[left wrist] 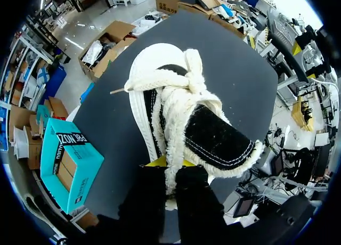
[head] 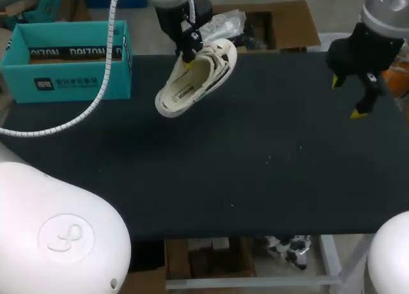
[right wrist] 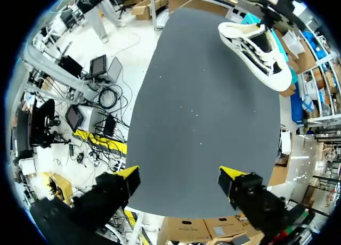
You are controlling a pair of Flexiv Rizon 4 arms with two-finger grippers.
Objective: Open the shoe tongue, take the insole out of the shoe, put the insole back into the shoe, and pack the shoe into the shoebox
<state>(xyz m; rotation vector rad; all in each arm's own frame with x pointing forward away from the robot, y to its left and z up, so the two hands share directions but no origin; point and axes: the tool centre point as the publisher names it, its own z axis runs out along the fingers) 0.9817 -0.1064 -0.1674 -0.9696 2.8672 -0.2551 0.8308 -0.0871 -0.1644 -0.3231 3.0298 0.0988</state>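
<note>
- A black table point(head: 255, 179) fills the scene, and both arms are seen over its far half.
- A teal shoebox point(head: 70, 83) is set at the table's far left corner. It is open at the top, with its long side along the far edge. It is well apart from the right arm and lies to the left of the shoe, not touching it.
- A cream shoe point(head: 192, 89) is held up near the middle of the far edge. Its long axis runs on a diagonal: the laced front is raised toward the far right, and the heel end hangs lower toward the near left. It is tipped onto its side, so the opening and the printed insole face the head view. The heel does not touch the table.
- The left gripper point(head: 187, 56) is closed on the shoe at the fringed cloth by the laces, with the fingers close together.
- The right gripper point(head: 346, 97) is held above the table's far right part. Its fingers are spread wide and nothing is held between them.
</note>
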